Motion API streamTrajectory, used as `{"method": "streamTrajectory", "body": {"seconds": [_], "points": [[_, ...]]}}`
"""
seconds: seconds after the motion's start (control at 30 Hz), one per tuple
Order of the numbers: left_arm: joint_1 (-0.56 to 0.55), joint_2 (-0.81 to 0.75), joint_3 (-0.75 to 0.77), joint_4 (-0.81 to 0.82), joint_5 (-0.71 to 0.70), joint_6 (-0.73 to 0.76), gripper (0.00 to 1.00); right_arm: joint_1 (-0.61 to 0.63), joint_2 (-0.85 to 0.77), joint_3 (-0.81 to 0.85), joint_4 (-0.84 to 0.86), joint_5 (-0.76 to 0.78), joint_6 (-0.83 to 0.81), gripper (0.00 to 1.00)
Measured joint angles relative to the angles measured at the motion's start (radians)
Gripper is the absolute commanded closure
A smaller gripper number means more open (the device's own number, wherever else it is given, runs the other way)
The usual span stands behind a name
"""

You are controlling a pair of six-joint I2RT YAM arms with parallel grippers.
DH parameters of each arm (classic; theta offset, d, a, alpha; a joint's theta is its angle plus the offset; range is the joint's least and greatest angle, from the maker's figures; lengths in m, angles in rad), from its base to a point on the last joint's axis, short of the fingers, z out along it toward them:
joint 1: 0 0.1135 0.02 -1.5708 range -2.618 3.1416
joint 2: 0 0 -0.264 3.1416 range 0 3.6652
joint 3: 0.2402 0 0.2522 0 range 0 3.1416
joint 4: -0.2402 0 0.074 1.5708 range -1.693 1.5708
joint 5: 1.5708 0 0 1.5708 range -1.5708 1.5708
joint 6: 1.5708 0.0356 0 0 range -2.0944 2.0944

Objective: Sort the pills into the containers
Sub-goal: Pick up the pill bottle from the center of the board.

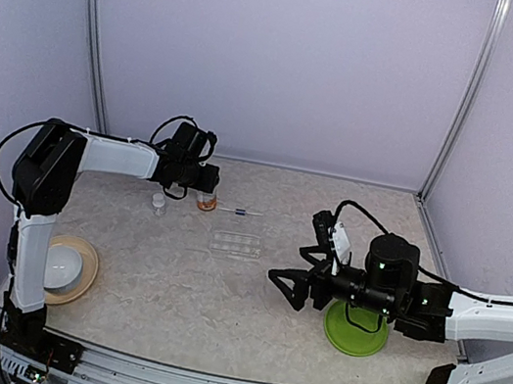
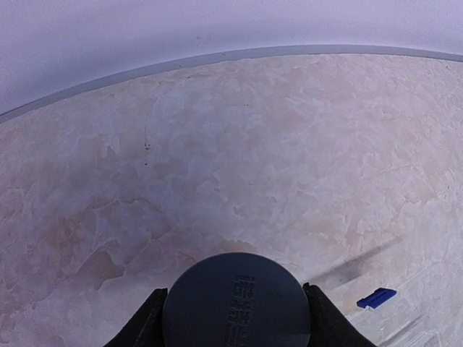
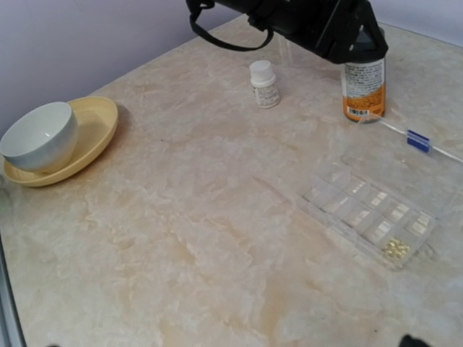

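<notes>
L gripper [image 2: 235, 319] sits on top of the bottle [image 3: 364, 85], jaws tight vs both sides of its gray cap [image 2: 236, 289]; bottle stands upright near the table [image 1: 170, 286] far edge, left of ctr, w/ the vial [image 3: 264, 84] upright to its left, apart. R gripper [image 1: 295, 264] hangs wide open, holding nothing, over the table's right half by the green plate [image 1: 350, 340]. Pills [image 3: 396, 248] lie in one end compartment of the clear organizer [image 3: 362, 210], mid-table.

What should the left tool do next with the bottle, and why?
Probably squeeze the gray cap snugly and twist it off. The left tool straddles that cap, the bottle is closed, and yellow pills wait in the clear organizer.
</notes>
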Motion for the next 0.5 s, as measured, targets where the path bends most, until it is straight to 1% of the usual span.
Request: {"method": "streamTrajectory", "body": {"seconds": [0.13, 0.2, 0.5], "points": [[0.000, 0.000, 0.000, 0.002, 0.013, 0.000, 0.67, 0.000, 0.000, 0.000, 0.000, 0.000, 0.000, 0.00], [0.000, 0.000, 0.000, 0.002, 0.016, 0.000, 0.72, 0.000, 0.000, -0.001, 0.000, 0.000, 0.000, 0.00], [0.000, -0.016, -0.024, 0.015, 0.024, -0.005, 0.74, 0.000, 0.000, -0.002, 0.000, 0.000, 0.003, 0.00]]}}
